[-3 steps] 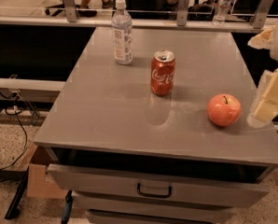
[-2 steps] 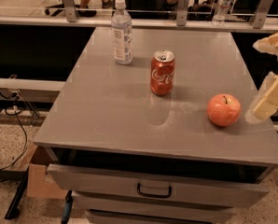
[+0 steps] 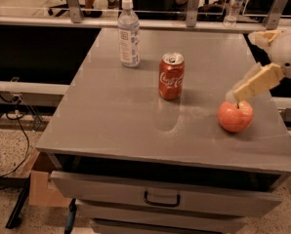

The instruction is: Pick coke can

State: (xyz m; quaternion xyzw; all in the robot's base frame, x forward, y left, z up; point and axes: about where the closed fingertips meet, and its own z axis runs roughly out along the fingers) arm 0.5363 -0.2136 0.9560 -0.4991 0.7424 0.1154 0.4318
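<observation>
We saw the coke can (image 3: 171, 76) standing upright mid-table (image 3: 111, 126), its sides free for gripping, while our claw (image 3: 245, 65) hung wide and empty at the right, above the apple (image 3: 236, 116).

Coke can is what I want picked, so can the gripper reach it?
Probably yes: the gripper hangs open just above the apple, and only bare table lies between it and the coke can.

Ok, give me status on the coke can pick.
Gripper open, empty, right side of table, just above apple. Coke can upright mid-table, untouched. Apple near the approach; water bottle apart, behind can.
</observation>
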